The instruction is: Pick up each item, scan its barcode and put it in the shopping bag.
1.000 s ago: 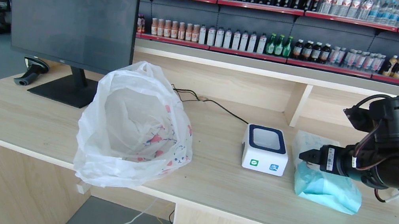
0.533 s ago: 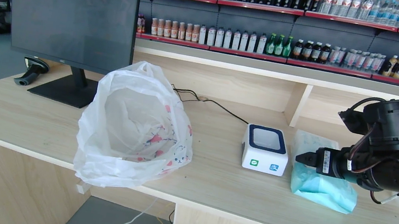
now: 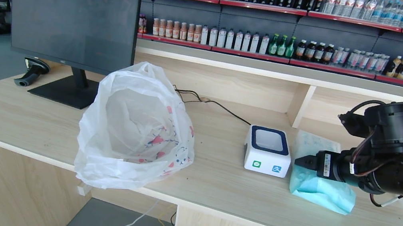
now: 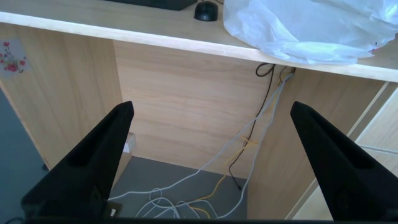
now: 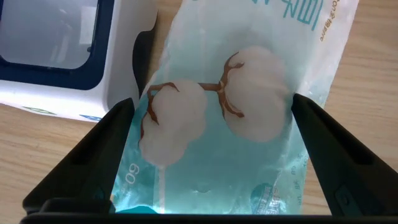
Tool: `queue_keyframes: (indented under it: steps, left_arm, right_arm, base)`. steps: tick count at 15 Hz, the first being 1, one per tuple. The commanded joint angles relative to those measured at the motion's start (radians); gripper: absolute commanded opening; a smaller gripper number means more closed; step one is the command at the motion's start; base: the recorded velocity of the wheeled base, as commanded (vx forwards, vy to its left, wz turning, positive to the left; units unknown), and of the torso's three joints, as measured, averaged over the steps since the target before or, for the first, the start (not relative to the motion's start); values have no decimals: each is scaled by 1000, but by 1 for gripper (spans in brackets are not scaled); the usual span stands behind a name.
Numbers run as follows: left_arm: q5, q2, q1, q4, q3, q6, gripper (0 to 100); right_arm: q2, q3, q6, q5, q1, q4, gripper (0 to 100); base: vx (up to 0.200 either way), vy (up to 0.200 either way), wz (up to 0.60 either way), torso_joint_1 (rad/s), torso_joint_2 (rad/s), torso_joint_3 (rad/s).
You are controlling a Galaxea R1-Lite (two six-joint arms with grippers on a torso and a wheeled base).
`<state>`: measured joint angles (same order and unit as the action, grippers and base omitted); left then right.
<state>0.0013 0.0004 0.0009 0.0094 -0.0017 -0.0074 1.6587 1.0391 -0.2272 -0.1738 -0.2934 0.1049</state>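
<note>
L gripper (image 4: 211,106) hangs below the front edge of the pale wood counter (image 3: 221,189), fingers spread wide. R gripper (image 3: 300,160) sits low over the soft light-blue plastic tissue pack w/ cotton-boll print (image 3: 320,190), fingers spread either side, not pinching. Pack lies flat just beside the white box scanner w/ dark-blue-rimmed window (image 3: 267,151). Translucent white plastic shopping bag (image 3: 134,130) stands further to robot's left. Step looks like the grasp: centre on pack, go down near counter, close slowly. Film prob. slippery and squashy; don't nudge scanner.

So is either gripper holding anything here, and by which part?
No firm hold shows: the right gripper, open, straddles the teal pack across its width; the left gripper is open and empty.
</note>
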Motion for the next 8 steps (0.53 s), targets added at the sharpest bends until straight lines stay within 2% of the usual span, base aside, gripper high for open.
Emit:
queue_keyframes:
  steps: [1, 8]
  left_arm:
    - [0, 1, 1, 0, 0, 0, 100]
    - [0, 1, -1, -2, 0, 0, 100]
  right_arm:
    - [9, -8, 2, 17, -1, 1, 100]
    - [46, -22, 2, 25, -9, -2, 100]
  base:
    - [0, 0, 0, 0, 0, 0]
    - [0, 0, 0, 0, 0, 0]
